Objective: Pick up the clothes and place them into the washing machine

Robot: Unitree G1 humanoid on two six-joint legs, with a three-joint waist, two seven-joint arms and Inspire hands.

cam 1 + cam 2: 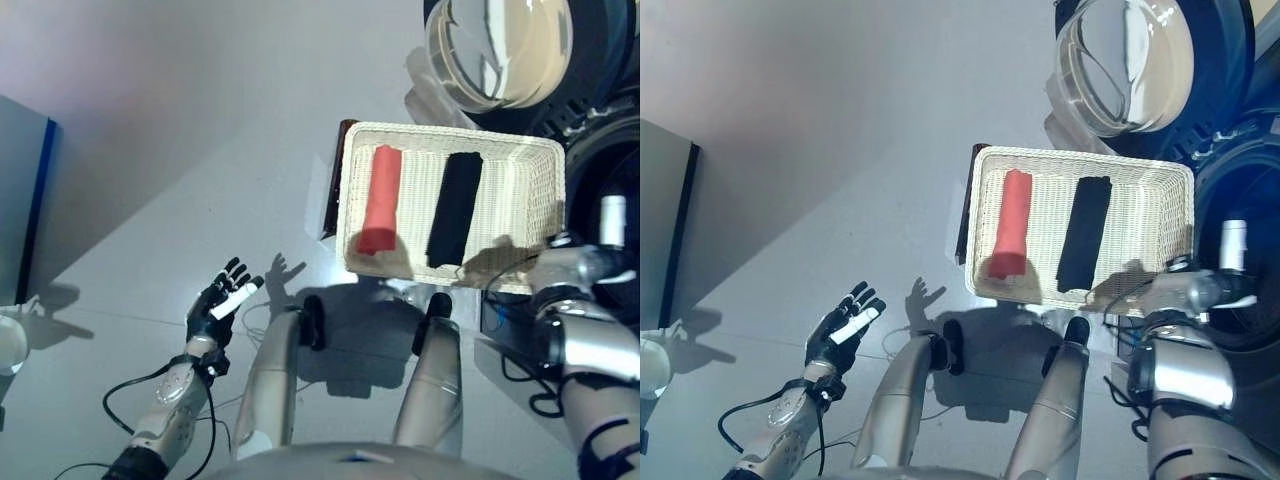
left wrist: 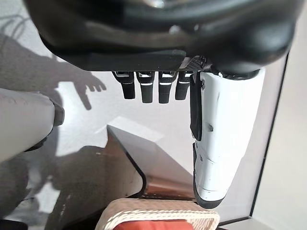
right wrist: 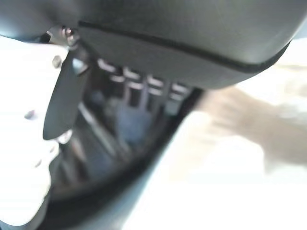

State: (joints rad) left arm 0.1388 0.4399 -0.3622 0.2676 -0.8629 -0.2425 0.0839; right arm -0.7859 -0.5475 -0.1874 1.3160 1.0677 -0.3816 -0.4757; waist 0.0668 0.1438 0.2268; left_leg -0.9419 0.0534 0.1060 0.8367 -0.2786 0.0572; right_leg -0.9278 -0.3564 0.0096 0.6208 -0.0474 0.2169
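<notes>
A shallow white wicker basket (image 1: 540, 190) rests on a low dark brown box (image 1: 331, 190) beside the washing machine (image 1: 600, 130). In it lie a rolled red cloth (image 1: 380, 200) and a folded black cloth (image 1: 455, 208), side by side. My left hand (image 1: 222, 302) is open and empty, low over the floor, well left of the basket. Its wrist view shows the basket rim (image 2: 158, 212) and the red cloth (image 2: 153, 225) past the fingers. My right hand (image 1: 612, 222) is open and empty at the basket's right end, by the machine's dark opening; the basket (image 3: 240, 153) shows beside it.
The machine's round glass door (image 1: 500, 45) stands open behind the basket. A grey panel with a blue edge (image 1: 38, 200) stands at the far left, with a white object (image 1: 8, 345) on the floor below it.
</notes>
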